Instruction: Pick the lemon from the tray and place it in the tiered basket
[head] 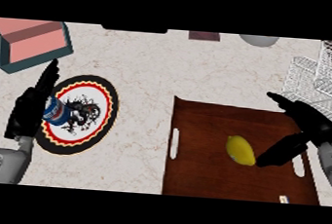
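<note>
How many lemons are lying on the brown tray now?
1. The lemon lies on the tray, right of its middle, close beside the fingers of the right hand. The hand hides part of the tray.

A round plate (103, 104) with a black rim, a red and yellow ring and a black-patterned white centre lies on the pale marbled desk (200, 72). A blue-and-white can (56, 111) sits on the plate's left part. Up and left of the plate stands a pink box with teal walls (33, 43). Far up and right of it, at the desk's back edge, are a dark flat thing (135, 29), a small brown thing (204, 36) and a grey round thing (259, 40).
</note>
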`<state>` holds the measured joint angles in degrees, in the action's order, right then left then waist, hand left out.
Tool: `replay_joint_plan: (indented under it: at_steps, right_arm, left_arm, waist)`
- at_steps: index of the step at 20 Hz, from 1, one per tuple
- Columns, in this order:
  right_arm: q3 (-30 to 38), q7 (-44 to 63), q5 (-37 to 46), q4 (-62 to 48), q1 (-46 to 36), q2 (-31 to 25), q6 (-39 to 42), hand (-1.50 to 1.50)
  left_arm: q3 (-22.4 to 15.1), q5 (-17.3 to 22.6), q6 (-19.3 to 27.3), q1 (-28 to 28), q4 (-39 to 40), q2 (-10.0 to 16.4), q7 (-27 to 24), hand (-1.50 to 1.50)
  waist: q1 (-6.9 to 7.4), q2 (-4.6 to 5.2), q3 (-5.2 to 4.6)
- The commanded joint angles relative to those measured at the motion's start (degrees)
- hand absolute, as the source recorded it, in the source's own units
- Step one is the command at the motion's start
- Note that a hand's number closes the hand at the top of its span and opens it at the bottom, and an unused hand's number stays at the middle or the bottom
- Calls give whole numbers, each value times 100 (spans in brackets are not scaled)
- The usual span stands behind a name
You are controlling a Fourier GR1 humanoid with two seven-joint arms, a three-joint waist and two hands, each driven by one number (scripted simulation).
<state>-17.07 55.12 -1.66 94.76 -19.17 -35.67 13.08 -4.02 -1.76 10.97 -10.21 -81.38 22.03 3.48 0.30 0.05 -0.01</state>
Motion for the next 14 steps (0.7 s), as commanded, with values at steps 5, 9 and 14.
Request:
replay_joint_plan:
  at_steps: [5, 9, 14]
  right_arm:
    - [-46, -219, 652, -532, 173, 470, 396, -150]
    - [-27, 398, 873, 517, 557, 501, 485, -150]
    - [-556, 710, 1566, 880, 699, 649, 390, -150]
  left_arm:
    - [73, -325, 9, -36, 186, -340, -52, 0]
    - [233, -262, -203, 270, -241, -319, -34, 0]
    - [305, -424, -145, 270, -55, -333, -105, 0]
  waist:
    - [-11, 2, 2]
    - [-31, -12, 0]
    - [-64, -15, -3]
